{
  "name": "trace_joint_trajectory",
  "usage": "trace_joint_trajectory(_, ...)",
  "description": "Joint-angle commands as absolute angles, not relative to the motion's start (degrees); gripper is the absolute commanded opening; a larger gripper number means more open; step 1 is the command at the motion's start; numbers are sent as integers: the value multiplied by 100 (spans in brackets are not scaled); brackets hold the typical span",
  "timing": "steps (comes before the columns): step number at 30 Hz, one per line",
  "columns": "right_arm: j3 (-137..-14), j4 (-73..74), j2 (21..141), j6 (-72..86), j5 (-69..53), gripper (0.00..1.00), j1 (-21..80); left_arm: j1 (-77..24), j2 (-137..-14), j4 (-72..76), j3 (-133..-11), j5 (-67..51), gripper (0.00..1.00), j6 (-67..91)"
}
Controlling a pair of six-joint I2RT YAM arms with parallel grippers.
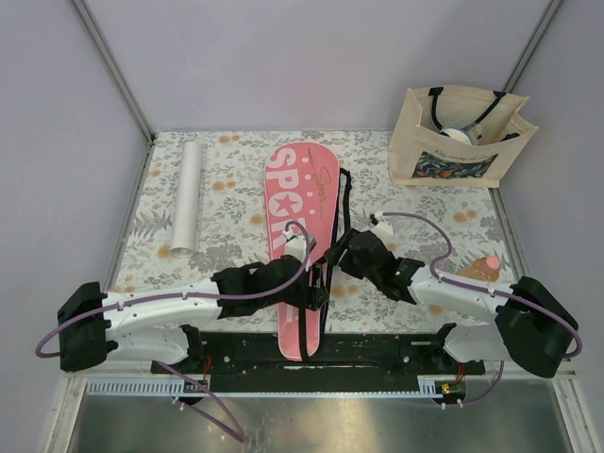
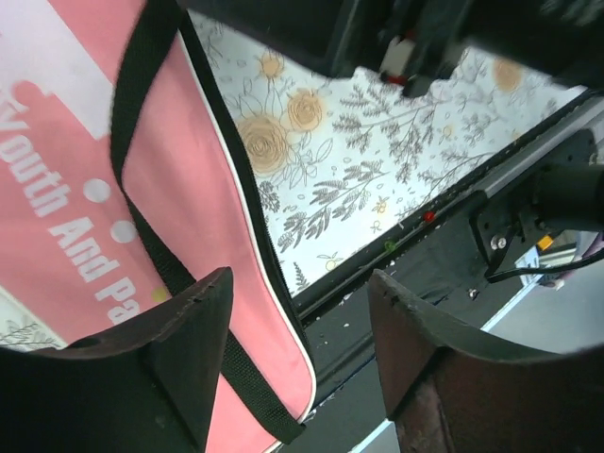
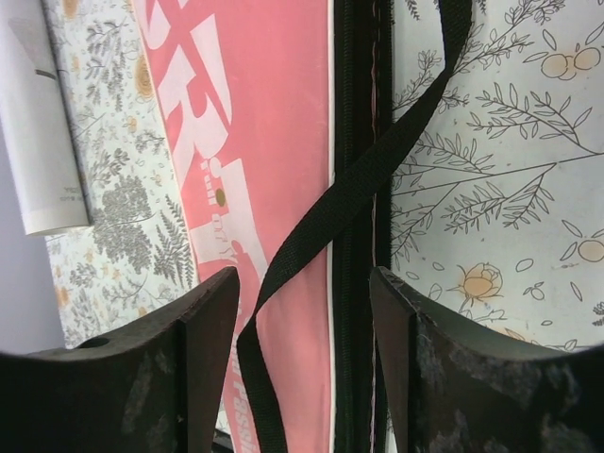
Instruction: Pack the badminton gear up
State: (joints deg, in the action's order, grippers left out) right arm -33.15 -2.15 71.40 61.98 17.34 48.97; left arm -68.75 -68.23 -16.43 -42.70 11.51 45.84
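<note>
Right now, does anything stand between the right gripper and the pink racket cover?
Nothing visible does. The right gripper hangs open over the pink racket cover; only the cover's own black strap crosses beneath it.

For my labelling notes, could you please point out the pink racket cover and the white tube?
pink racket cover [image 1: 293, 193]: top view, lettered face.
white tube [image 1: 187, 198]: top view, middle of its length.

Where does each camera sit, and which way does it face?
Top external: above and behind, looking down on the table; left arm and right arm show.
Left wrist: looks down at the near end of the pink cover, past the left gripper.
Right wrist: looks along cover to white tube, past the right gripper.
All share the black strap.
</note>
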Motion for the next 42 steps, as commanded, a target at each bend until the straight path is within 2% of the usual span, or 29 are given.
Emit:
trace_joint_trajectory(1, -3691, -316, 7575, 6056, 1960, 66, 4816, -6532, -6347, -2029, -4474, 1415, 63, 4360)
trace_joint_trajectory(8, -4060, -668, 8463, 5977, 1855, 63, 4667, -5521, -6030, -2443, -4219, 1222, 67, 4113)
trace_joint_trajectory(14, -3841, -326, 8122, 5801, 2109, 42, 4606, -5019, -5968, -2005, -3640, 905, 68, 4210)
trace_joint_trajectory(22, -3182, -141, 7814, 5484, 2408, 27, 4483, -4755, -6609, -1565, -3129, 738, 65, 4465)
trace_joint_trajectory(25, -3067, -342, 7665, 5397, 2207, 29, 4439, -4755, -6592, -1520, -3085, 686, 63, 4491)
trace_joint_trajectory(28, -3330, -220, 7498, 5335, 1891, 36, 4439, -4746, -6513, -1626, -3181, 668, 63, 4430)
trace_joint_trajectory(35, -3717, -255, 7225, 5589, 1362, 45, 4789, -4720, -6407, -1635, -3085, 730, 63, 4500)
trace_joint_trajectory(42, -3876, -395, 7690, 6073, 1098, 50, 5247, -4650, -6355, -1380, -2892, 492, 63, 4623)
